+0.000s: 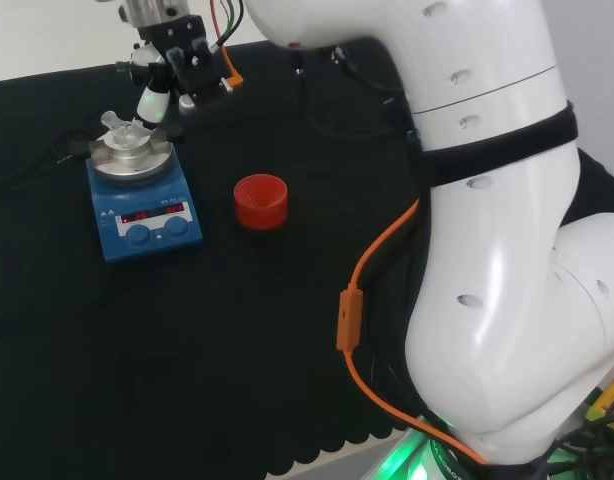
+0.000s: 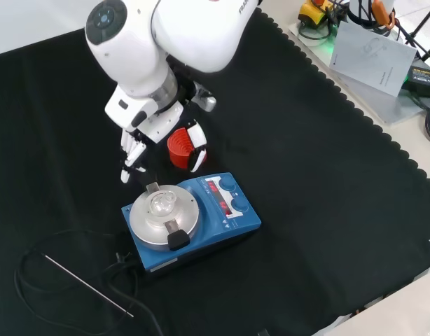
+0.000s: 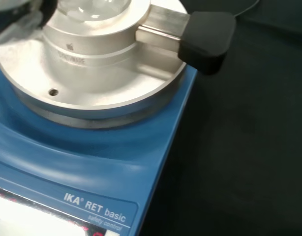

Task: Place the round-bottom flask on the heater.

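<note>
Fingers (image 2: 133,157) are bent and spread apart, holding nothing, as the front view shows most plainly.

Head view: the hand (image 1: 177,60) sits at the far left of the bench, just above and slightly right of the heater (image 1: 144,200). One white fingertip reaches down close to the neck of the flask (image 1: 125,133), though contact cannot be judged. The flask rests in the metal block on the heater's top plate. A red ribbed ring (image 1: 260,201) stands on the cloth (image 1: 237,350) just right of the heater, apart from it. The near half of the cloth lies bare up to its scalloped edge, while the arm's white links take up the right side.

Front view: the flask (image 2: 163,204) sits in the block on the heater (image 2: 190,220), and the hand (image 2: 141,143) hangs just beyond the heater's far edge, its fingertips clear of the glass. The red ring (image 2: 178,148) is partly hidden behind the hand. A thin rod and a dark cable (image 2: 75,280) lie on the cloth left of the heater. To the right, open cloth runs to the scalloped edge.

Wrist view: the metal block (image 3: 92,59) holds the flask's round base (image 3: 92,7), a black-tipped handle (image 3: 205,39) sticks out sideways, and bare cloth lies beside the heater's blue body (image 3: 82,172).
</note>
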Controlling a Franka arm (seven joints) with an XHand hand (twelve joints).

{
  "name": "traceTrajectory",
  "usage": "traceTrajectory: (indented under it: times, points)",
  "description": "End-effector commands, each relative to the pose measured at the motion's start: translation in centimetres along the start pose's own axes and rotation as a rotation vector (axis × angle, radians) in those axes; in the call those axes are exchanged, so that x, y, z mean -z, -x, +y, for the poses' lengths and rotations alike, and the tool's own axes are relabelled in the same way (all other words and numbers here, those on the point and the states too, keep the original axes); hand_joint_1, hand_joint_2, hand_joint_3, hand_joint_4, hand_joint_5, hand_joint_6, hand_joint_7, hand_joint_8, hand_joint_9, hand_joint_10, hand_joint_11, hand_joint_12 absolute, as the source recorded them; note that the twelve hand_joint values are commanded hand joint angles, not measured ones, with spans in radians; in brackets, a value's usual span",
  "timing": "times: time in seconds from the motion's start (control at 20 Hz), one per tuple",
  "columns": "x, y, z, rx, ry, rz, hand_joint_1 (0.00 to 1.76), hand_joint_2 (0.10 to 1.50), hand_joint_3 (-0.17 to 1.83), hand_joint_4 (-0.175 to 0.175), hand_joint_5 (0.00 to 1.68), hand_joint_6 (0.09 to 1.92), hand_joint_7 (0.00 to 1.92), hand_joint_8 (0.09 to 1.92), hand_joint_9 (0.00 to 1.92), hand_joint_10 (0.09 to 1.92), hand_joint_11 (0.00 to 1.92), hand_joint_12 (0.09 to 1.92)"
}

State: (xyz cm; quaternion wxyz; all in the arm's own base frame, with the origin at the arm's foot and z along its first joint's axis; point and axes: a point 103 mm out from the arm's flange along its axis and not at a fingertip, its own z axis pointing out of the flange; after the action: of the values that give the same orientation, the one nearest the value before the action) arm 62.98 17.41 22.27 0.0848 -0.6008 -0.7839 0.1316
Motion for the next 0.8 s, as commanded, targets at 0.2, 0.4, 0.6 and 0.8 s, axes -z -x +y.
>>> traceTrajectory:
  times: [0.2,0.4,0.6,0.8]
  points:
    - [2.0,1.5,-2.1,-0.022,0.061,0.013,0.76,0.36,0.82,-0.082,0.21,0.4,0.61,0.92,0.74,0.88,0.73,1.36]
    - [2.1,1.4,-2.5,-0.015,0.059,0.014,0.76,0.36,0.82,-0.082,0.21,0.39,0.61,0.92,0.73,0.88,0.73,1.36]
    - [2.5,1.5,-2.7,-0.014,0.069,0.021,0.77,0.36,0.82,-0.082,0.21,0.38,0.61,0.92,0.73,0.88,0.73,1.36]
    - [2.4,1.9,-2.9,-0.015,0.071,0.024,0.77,0.36,0.82,-0.084,0.22,0.38,0.61,0.92,0.73,0.88,0.73,1.36]
